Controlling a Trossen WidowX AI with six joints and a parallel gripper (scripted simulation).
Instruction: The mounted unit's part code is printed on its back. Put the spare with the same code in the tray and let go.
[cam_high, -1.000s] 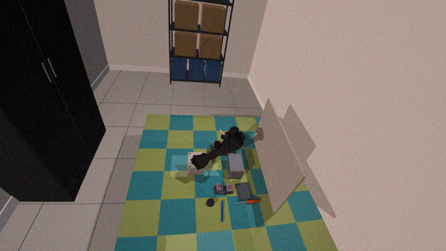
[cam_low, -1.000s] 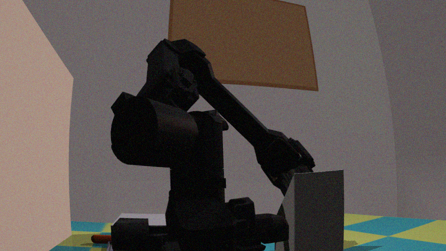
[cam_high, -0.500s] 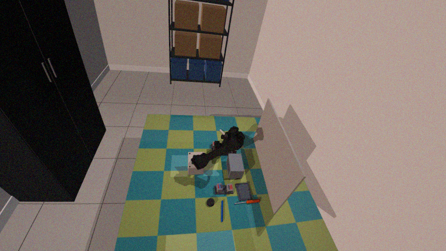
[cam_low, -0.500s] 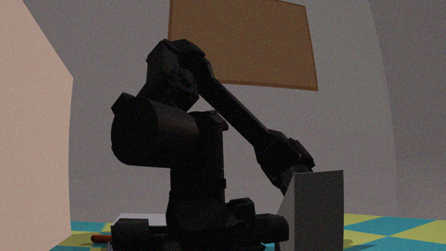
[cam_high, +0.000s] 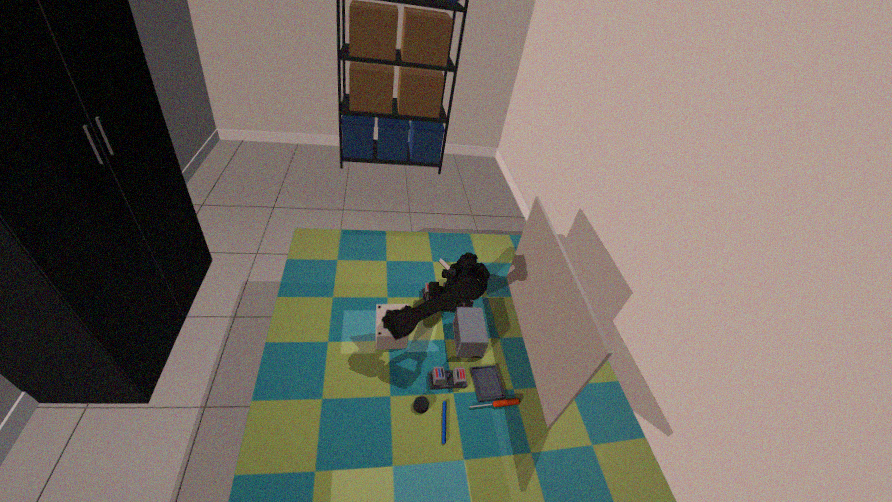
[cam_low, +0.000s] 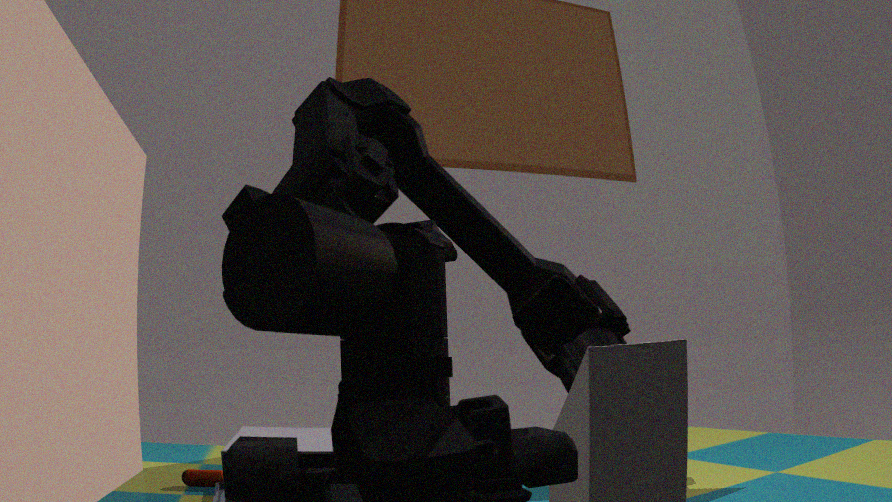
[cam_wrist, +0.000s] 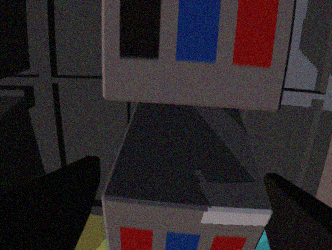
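In the wrist view my gripper (cam_wrist: 181, 176) is open, its dark fingertips on either side of a grey block (cam_wrist: 160, 215) with red, blue and red stripes. Another block (cam_wrist: 192, 85) above it shows black, blue and red stripes. The exterior view shows my black arm (cam_low: 474, 218) with its gripper low in the foreground, fingertips hidden. In the top view the dark tray (cam_high: 488, 382) is empty. Left of it, two striped blocks (cam_high: 438, 374) (cam_high: 460, 375) stand in a small dark rack. No code is readable, and I cannot tell which object is the mounted unit.
A grey box (cam_high: 471, 330) stands between the arm and the tray. A pale box (cam_high: 392, 343) lies under the far arm section. A screwdriver (cam_high: 505, 403), blue pen (cam_high: 443, 423) and black round piece (cam_high: 421, 404) lie nearby. A tall panel (cam_high: 561, 312) stands at the right.
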